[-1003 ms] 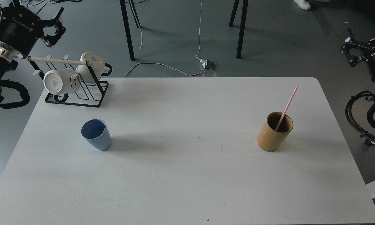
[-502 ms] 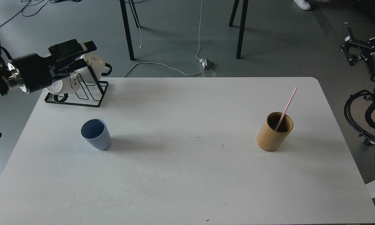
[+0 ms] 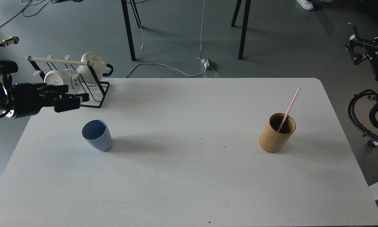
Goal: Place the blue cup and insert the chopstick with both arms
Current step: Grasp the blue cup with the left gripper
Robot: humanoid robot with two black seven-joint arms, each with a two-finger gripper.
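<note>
While the blue cup (image 3: 97, 135) stands upright and untouched on the counter (image 3: 189, 183), the left end effector (image 3: 69, 101) hangs just above and left of it; its opening cannot be told. Approach should descend squarely around the cup wall. The chopstick (image 3: 288, 109) leans in the bamboo holder (image 3: 275, 134). The right end effector (image 3: 354, 50) waits off-counter, wide open.

Blue cup (image 3: 97, 135): small, light blue, handleless, tapered to base. Stood upright, mouth open and empty, on left half of table. Chopstick (image 3: 288, 109): thin, straight, pink. Leaned up-right, lower end inside a tan cylinder, well apart from the cup.
</note>
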